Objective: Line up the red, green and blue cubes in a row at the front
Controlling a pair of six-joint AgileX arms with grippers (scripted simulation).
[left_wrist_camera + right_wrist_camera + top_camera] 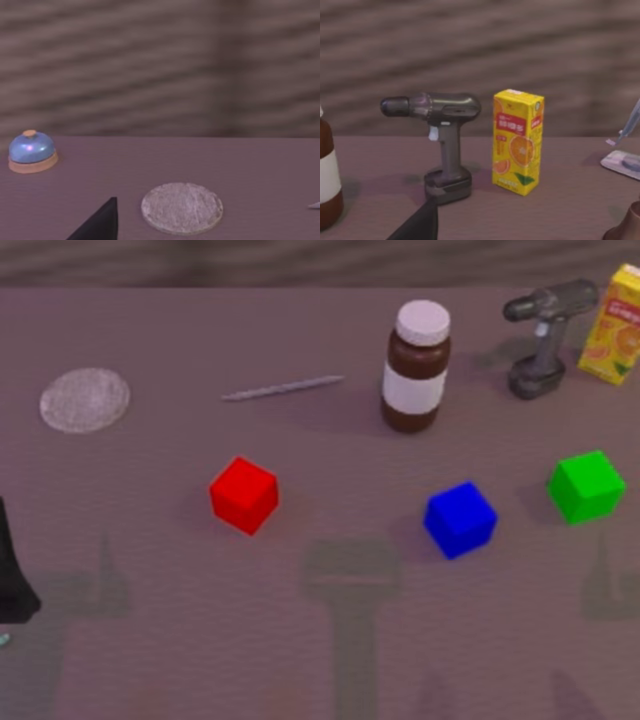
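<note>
I judge that I am at the very start: none of the three cubes is held, and they lie scattered across the middle of the counter [150, 660], not in a row at the front.

My left arm is parked at the counter's 9 o'clock edge, only a dark part of it in the top view; a dark wedge of the left claw [100, 225] shows in its wrist view, and I cannot tell whether its fingers are apart or together. My right arm is out of the top view, and of the right claw [417, 225] I see the same dark wedge, so I cannot tell there either.

Nearest to the front is the blue cube [460, 519], at about 4 o'clock from the counter's middle. The red cube [243, 494] sits toward 8 o'clock, well apart from it. The green cube [586, 485] sits out at 3 o'clock, near the right edge. All three are plain, solid-coloured, equal in size and turned at a slight angle.

The next move, I judge, calls for an arm to descend over the cube on its own side, matching that cube's turn.

Farther back stand a brown jar [416, 366], a power drill [543, 340] and an orange juice carton [615, 325].
</note>
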